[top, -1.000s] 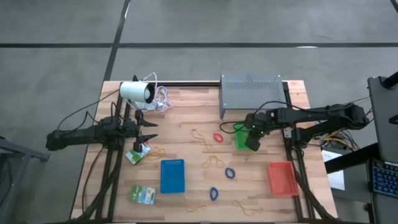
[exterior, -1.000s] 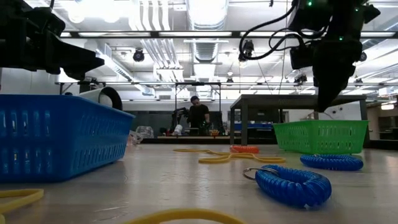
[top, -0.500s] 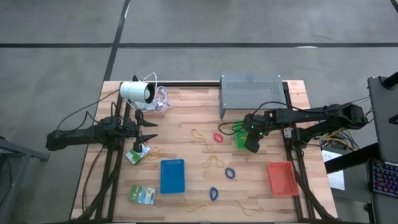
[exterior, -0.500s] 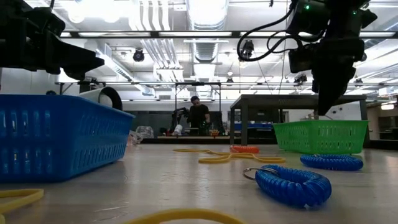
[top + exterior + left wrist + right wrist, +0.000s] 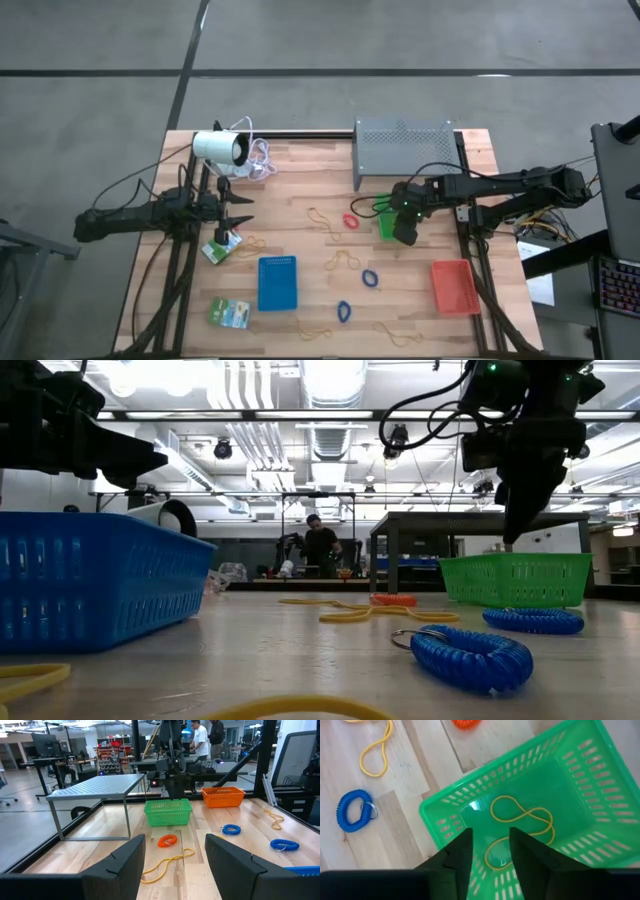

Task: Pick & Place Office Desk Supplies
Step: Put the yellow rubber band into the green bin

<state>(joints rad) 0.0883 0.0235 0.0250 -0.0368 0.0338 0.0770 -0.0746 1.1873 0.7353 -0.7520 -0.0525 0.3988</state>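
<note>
— One rubber band lies on the floor of our green tray, and our right hand hangs just above it with its fingers a little apart, pinching nothing.

— So where could we slip from here?

— If we lift out carelessly, a finger could hook a loop of band and drag it back over the rim. If we swing sideways too low, we could catch the tray wall and shove the tray toward the grey stand or onto the red coil just beside it.

— And the supplies left on the table?

— Several: yellow bands such as the one by the red coil, two blue coils toward the front, and the green-and-white packets. The bands lie thin and flat on the wood, so we judge a pinch may close on nothing, or skid them away.

— Our left hand?

— It waits partly open at the left side of the table, above the packet near the blue tray. If it dropped without aiming, we might nudge that packet under the tray's edge.
</note>
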